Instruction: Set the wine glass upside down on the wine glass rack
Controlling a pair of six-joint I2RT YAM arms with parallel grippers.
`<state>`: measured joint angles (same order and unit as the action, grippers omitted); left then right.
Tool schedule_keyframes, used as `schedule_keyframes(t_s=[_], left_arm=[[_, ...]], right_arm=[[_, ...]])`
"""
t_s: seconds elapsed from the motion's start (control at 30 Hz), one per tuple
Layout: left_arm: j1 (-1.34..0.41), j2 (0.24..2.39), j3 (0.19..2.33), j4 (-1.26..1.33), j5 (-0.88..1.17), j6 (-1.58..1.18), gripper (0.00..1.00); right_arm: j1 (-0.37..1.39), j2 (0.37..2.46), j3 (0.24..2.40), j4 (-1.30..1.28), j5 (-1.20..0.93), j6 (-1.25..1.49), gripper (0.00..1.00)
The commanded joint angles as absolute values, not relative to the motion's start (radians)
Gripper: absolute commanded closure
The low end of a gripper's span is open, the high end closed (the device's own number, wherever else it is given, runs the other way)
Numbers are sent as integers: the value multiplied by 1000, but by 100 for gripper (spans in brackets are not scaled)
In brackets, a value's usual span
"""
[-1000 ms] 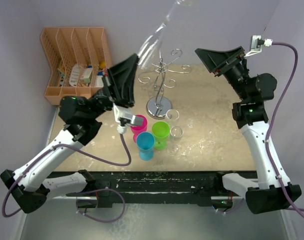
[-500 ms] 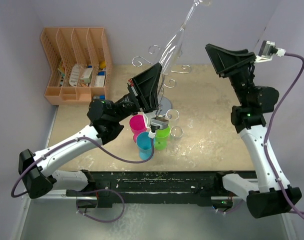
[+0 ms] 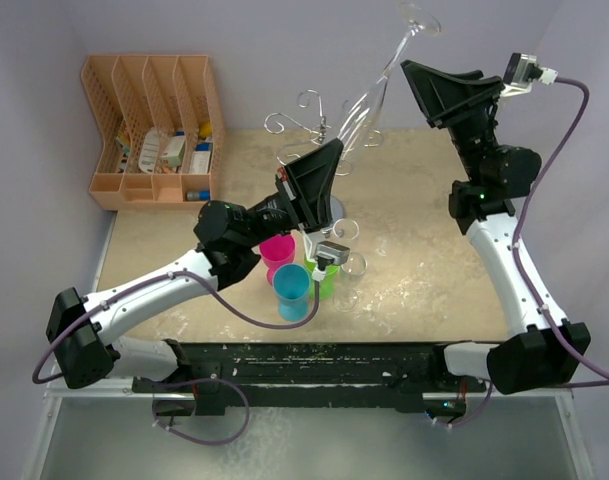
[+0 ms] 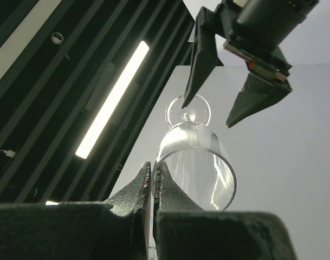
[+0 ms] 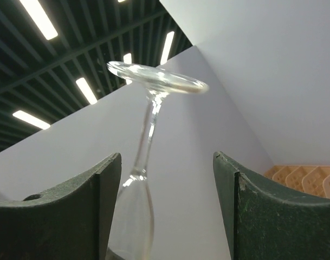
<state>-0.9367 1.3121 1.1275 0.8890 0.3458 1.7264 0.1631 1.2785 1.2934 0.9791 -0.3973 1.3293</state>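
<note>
My left gripper [image 3: 334, 150] holds the clear wine glass [image 3: 362, 112] high over the table, tilted, with its foot up and to the right. The left wrist view shows that gripper [image 4: 154, 168] shut on the rim of the wine glass [image 4: 194, 157]. My right gripper [image 3: 412, 78] is open at the glass's upper end. In the right wrist view the stem of the wine glass [image 5: 148, 124] stands between its fingers, nearer the left one and touching neither. The chrome wine glass rack [image 3: 320, 122] stands behind and below the glass, its base hidden by my left arm.
An orange slotted file organiser [image 3: 149, 120] sits at the back left. Pink [image 3: 277, 250], blue [image 3: 292, 290] and green [image 3: 324, 270] cups cluster under my left wrist, with other clear glasses [image 3: 352, 262] beside them on the table.
My left arm has swung to the right over the rack, carrying the glass. My right gripper has risen around the stem, and its jaws have narrowed somewhat.
</note>
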Motion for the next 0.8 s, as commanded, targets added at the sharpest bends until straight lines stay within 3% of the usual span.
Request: schedule_keyframes(t_s=[0.0,0.17,0.63,0.77], left_arm=[[-943,1305,1109,976,360,1761,100],[-943,1320,1115,978,349,1751,100],[-943,1347,1153,983,348,1764,100],[-943,1354,1165,988,347,1765,100]], right_arm=[[176,1282,1376,1082,-431,1351,29],[197,1305,1390,1089,-448,1363,34],[244,1314,1369,1104,-448,1345,71],[248,1305,1355,1107,-451,1344,72]])
